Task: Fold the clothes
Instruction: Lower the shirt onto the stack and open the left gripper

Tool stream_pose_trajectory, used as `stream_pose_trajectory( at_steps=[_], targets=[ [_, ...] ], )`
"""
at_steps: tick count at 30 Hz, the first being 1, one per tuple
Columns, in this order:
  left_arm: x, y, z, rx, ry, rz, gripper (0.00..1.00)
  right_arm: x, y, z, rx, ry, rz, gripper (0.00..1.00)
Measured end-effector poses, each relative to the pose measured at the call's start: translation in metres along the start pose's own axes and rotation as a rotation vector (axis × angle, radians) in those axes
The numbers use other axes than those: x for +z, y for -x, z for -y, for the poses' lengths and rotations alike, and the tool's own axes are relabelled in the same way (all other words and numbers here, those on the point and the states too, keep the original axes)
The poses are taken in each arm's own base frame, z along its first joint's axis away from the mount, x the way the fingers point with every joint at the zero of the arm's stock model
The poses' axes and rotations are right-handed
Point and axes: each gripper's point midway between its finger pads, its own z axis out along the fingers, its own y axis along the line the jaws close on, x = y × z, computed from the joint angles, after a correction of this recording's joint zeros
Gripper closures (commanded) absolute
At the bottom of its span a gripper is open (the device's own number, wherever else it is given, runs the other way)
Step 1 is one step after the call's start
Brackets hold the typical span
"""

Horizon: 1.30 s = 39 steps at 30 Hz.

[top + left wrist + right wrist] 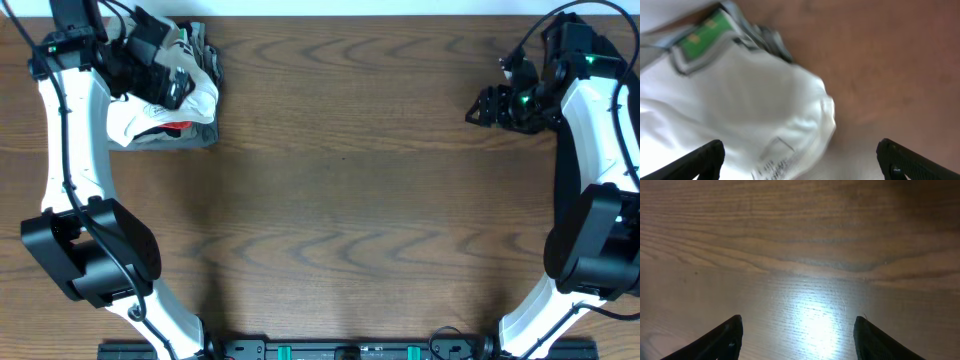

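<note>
Left gripper (799,162) spread wide; right gripper (797,340) parted

A bundle of white clothes (140,122), grey at the edges and with a small red patch showing, lies at the far left corner of the brown wood-grain bench (340,200). The left arm's black claw (178,88) hangs right over the bundle and hides its upper part. The right arm's black claw (482,108) is near the far right edge, over bare wood, well apart from the clothes.
</note>
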Motion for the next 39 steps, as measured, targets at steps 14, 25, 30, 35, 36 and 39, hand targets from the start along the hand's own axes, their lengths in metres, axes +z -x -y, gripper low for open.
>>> stream_pose_trajectory(
  at_steps=[14, 25, 30, 35, 36, 39],
  targets=[
    [0.007, 0.028, -0.063, -0.37, 0.254, 0.14, 0.94, 0.006, 0.01, -0.017, -0.058, 0.009, 0.035, 0.31],
    [0.069, -0.041, -0.125, -0.737, 0.548, 0.01, 0.94, 0.008, 0.01, -0.021, -0.07, 0.012, 0.035, 0.31],
    [0.084, -0.052, -0.14, -0.761, 0.616, 0.012, 0.94, 0.008, 0.01, -0.021, -0.069, 0.011, 0.034, 0.31],
    [0.084, -0.05, -0.145, -0.762, 0.639, 0.029, 0.93, 0.008, 0.015, -0.021, -0.077, 0.011, 0.054, 0.31],
    [0.083, -0.05, -0.145, -0.762, 0.64, 0.031, 0.89, 0.007, 0.016, -0.021, -0.078, 0.011, 0.058, 0.3],
    [0.074, -0.045, -0.145, -0.761, 0.645, 0.041, 0.74, 0.001, 0.023, -0.024, -0.084, 0.01, 0.075, 0.26]
  ],
)
